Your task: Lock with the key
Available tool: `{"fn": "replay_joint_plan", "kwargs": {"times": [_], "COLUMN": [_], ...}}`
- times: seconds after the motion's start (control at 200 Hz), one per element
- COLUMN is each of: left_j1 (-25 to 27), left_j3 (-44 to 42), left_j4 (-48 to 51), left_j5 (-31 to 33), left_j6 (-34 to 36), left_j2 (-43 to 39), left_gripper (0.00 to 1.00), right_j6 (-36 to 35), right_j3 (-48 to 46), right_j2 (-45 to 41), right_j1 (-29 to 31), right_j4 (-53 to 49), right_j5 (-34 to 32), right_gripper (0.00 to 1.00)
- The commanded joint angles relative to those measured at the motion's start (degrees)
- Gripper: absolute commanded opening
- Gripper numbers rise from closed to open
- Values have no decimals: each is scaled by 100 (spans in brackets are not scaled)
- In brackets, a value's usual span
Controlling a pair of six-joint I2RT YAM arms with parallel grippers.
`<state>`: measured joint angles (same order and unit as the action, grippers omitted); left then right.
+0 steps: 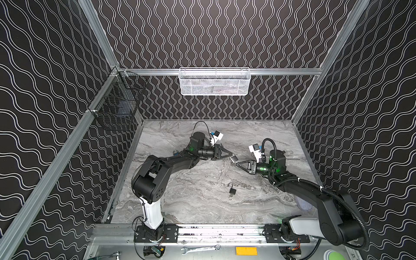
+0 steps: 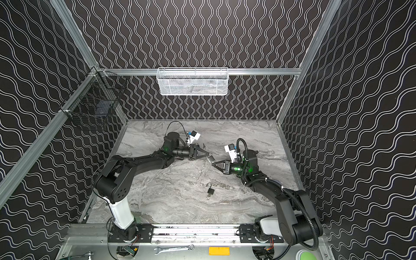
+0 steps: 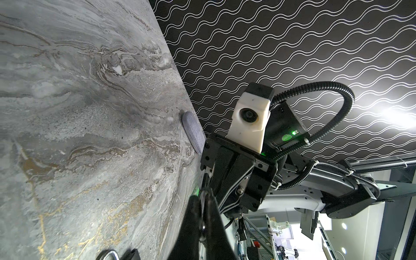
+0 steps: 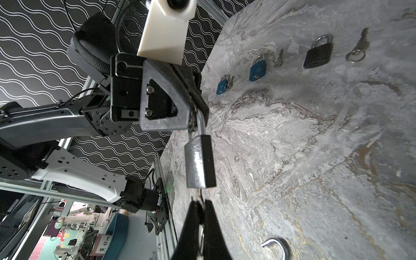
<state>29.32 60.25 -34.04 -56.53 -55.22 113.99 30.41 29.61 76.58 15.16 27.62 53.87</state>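
Note:
A silver-grey padlock (image 1: 234, 159) (image 2: 211, 159) (image 4: 199, 162) hangs in the air above the middle of the marble table, between my two grippers. My left gripper (image 1: 231, 155) (image 2: 208, 155) (image 3: 204, 198) is shut on the padlock's shackle (image 4: 200, 122), whose metal shows between the fingers. My right gripper (image 1: 236, 163) (image 2: 212, 163) (image 4: 200, 203) comes from the opposite side and is shut on the key (image 4: 198, 195), which sticks into the bottom of the padlock body. Most of the key is hidden between the fingers.
A black padlock (image 1: 232, 191) (image 2: 210, 191) with its shackle up lies on the table nearer the front. Two blue padlocks (image 4: 222, 84) (image 4: 257, 69), another black padlock (image 4: 317, 55) and loose keys (image 4: 358, 51) lie beyond the left arm. White basket (image 1: 215, 81) and black wire basket (image 1: 119, 101) hang on the walls.

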Motion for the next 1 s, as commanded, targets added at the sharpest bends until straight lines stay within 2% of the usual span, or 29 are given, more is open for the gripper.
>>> {"fn": "replay_joint_plan", "kwargs": {"times": [0.0,0.215,0.4,0.581,0.816,0.991], "left_j1": [-146,-150,-208,-215,-209,-217], "left_j3": [46,7,-167,-115,301,1318], "left_j4": [-741,-801,-1075,-1096,-158,1431], "left_j5": [1019,975,1042,995,840,767], "left_j6": [-96,-132,-270,-289,166,957], "left_j2": [-119,-92,-125,-123,86,709], "left_gripper": [0,0,0,0,0,0], "right_j6": [-354,-287,-157,-223,-294,-364], "right_j3": [-8,-5,-31,-57,-51,-59], "right_j2": [-31,-123,-214,-163,-298,-319], "right_j1": [0,-138,-197,-193,-336,-708], "right_j4": [-1095,-1107,-848,-912,-1190,-1482], "right_j5": [304,111,391,387,171,170], "right_gripper": [0,0,0,0,0,0]}}
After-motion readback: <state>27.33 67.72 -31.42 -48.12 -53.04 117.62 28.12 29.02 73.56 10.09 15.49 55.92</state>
